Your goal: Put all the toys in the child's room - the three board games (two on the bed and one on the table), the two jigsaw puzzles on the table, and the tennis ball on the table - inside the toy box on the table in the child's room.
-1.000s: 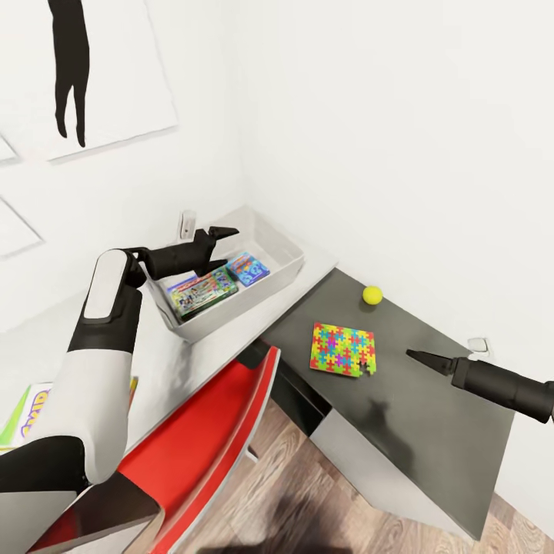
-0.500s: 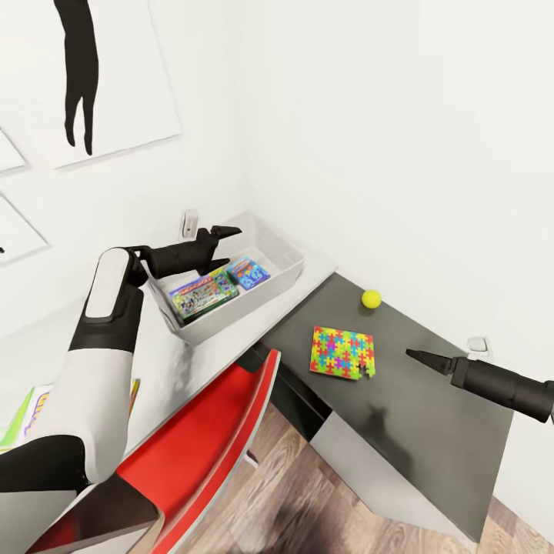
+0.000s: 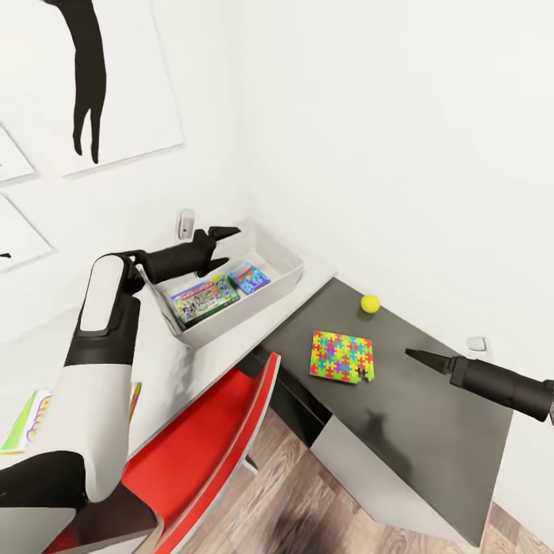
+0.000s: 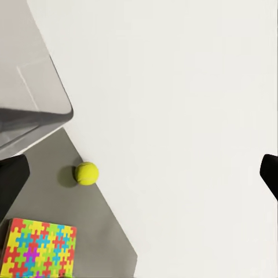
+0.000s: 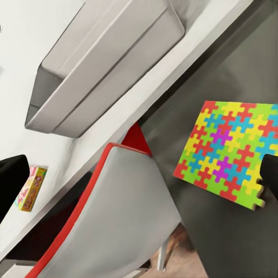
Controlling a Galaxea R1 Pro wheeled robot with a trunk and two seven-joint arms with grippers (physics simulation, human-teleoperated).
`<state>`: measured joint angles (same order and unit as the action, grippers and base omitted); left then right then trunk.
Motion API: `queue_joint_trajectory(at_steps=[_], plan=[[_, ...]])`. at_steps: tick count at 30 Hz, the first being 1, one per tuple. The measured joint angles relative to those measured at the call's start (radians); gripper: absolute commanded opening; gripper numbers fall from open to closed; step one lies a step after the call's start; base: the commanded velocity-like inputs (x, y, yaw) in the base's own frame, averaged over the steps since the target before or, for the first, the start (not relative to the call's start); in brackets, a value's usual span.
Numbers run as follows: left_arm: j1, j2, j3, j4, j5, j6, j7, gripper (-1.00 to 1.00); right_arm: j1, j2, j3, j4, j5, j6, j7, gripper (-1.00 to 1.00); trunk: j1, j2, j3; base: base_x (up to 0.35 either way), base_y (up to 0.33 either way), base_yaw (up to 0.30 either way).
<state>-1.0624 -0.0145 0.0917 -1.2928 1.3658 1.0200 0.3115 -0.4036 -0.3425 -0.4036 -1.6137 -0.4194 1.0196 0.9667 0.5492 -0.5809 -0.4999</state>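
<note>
Taking the jigsaw puzzles (image 3: pixel 342 356) as the landmark, nearest the robot is a red chair (image 3: pixel 204 454), tucked under the light part of the surface (image 3: pixel 185 369), with a SKIP BO board game (image 3: pixel 27 419) lying far off to the puzzles' left at the picture's edge. The puzzles themselves lie flat on the dark wing, seemingly stacked as one bright square; I judge them thin, light and somewhat flexible, with pieces at one corner looking loose, so they call for a hold at an edge, perhaps after sliding them toward the wing's rim, and a level carry. Just to their right the right pincer (image 3: pixel 419 357) hovers with its fingers wide apart, holding nothing. Beyond the puzzles the tennis ball (image 3: pixel 370 303) sits near the wall; it is light, fuzzy and prone to roll, so a grip across its middle suits it. Further back and left stands the toy box (image 3: pixel 281 265), already holding two board games (image 3: pixel 219 291), stiff flat cartons. Over the box's near-left rim the left pincer (image 3: pixel 219 248) hangs with fingers apart and empty.
</note>
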Motion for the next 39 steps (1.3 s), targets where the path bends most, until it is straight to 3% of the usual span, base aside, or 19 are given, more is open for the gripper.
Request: queue_joint_trajectory(at_steps=[4, 13, 18, 20, 21, 25, 28, 34, 39], plan=[[0.048, -0.011, 0.03, -0.075, 0.003, -0.008, -0.001, 1.0, -0.001, 0.002, 0.003, 0.0, 0.0, 0.007, -0.043, 1.0, 0.0, 0.0, 0.007, 0.0, 0.0, 0.0], [0.091, -0.031, 0.049, -0.161, 0.009, -0.015, -0.006, 1.0, -0.003, 0.003, 0.008, 0.0, -0.001, 0.018, -0.11, 1.0, 0.0, 0.0, 0.021, 0.0, 0.0, 0.0], [0.104, -0.037, 0.051, -0.203, 0.04, -0.017, -0.009, 1.0, -0.003, 0.003, 0.009, 0.0, -0.001, 0.02, -0.127, 1.0, 0.0, 0.0, 0.029, 0.0, 0.0, 0.0], [0.118, -0.039, 0.045, -0.244, 0.082, -0.017, -0.008, 1.0, -0.003, 0.004, 0.01, 0.0, -0.001, 0.021, -0.133, 1.0, 0.0, 0.0, 0.033, 0.0, 0.0, 0.0], [0.119, -0.039, 0.045, -0.244, 0.081, -0.017, -0.008, 1.0, -0.003, 0.004, 0.01, 0.0, -0.001, 0.021, -0.133, 1.0, 0.0, 0.0, 0.034, 0.0, 0.0, 0.0], [0.149, -0.039, 0.031, -0.278, 0.139, -0.016, -0.008, 1.0, -0.003, 0.004, 0.01, 0.0, -0.001, 0.023, -0.139, 1.0, 0.0, 0.0, 0.041, 0.0, 0.0, 0.0], [0.171, -0.039, 0.018, -0.291, 0.161, -0.016, -0.006, 1.0, -0.003, 0.004, 0.01, 0.0, -0.001, 0.023, -0.141, 1.0, 0.0, 0.0, 0.046, 0.0, 0.0, 0.0], [0.221, -0.038, -0.009, -0.303, 0.182, -0.014, -0.009, 1.0, -0.004, 0.004, 0.01, 0.0, -0.001, 0.024, -0.143, 1.0, 0.0, 0.0, 0.056, 0.0, 0.0, 0.0], [0.307, -0.033, -0.038, -0.31, 0.193, -0.008, -0.045, 1.0, -0.004, 0.003, 0.01, 0.0, -0.001, 0.024, -0.144, 1.0, 0.0, 0.0, 0.064, 0.0, 0.0, 0.0]])
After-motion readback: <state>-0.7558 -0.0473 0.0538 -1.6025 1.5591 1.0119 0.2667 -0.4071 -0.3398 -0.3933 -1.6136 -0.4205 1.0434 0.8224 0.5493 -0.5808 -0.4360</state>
